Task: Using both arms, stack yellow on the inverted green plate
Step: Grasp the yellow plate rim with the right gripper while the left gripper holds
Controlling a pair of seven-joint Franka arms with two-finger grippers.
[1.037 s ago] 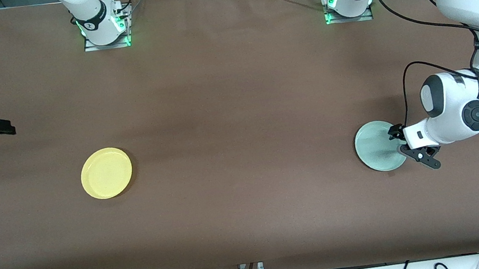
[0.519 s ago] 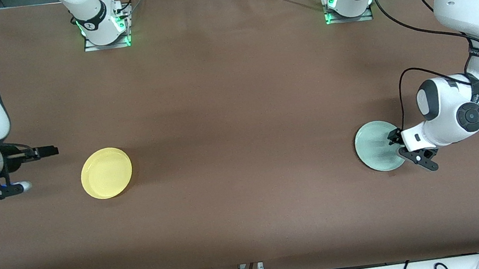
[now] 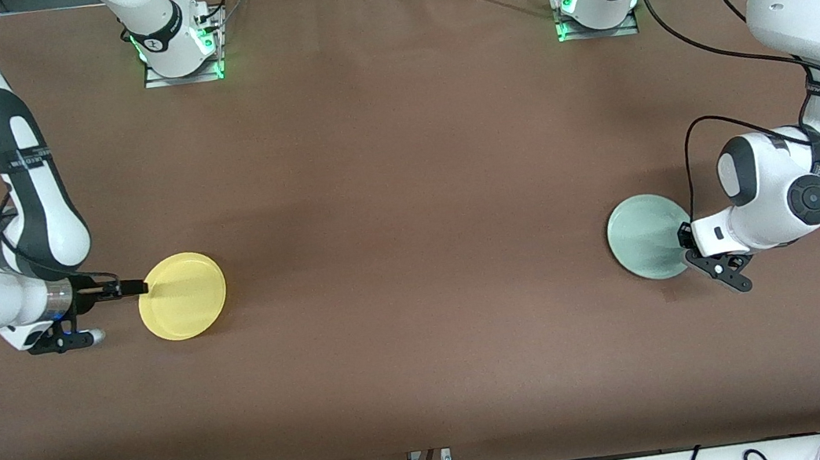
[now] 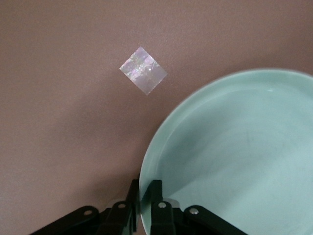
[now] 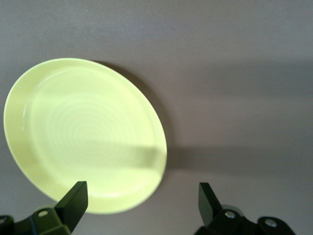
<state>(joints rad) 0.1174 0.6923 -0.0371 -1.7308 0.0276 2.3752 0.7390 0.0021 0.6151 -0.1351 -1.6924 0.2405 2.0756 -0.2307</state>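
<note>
I see my left gripper (image 4: 142, 208) with its fingers pinching the rim of the green plate (image 3: 645, 237), rim-up on the counter (image 3: 404, 183) at the left arm's end. My right gripper (image 5: 142, 198), fingers spread wide, sits at the yellow plate's (image 3: 182, 295) edge.

Bright yellow plate (image 3: 182, 295), pale mint-green plate (image 3: 645, 238), both plain. The table (image 3: 404, 183) is flat brown, with one shiny, pearly square of tape (image 4: 143, 70). White arms, black bands.
</note>
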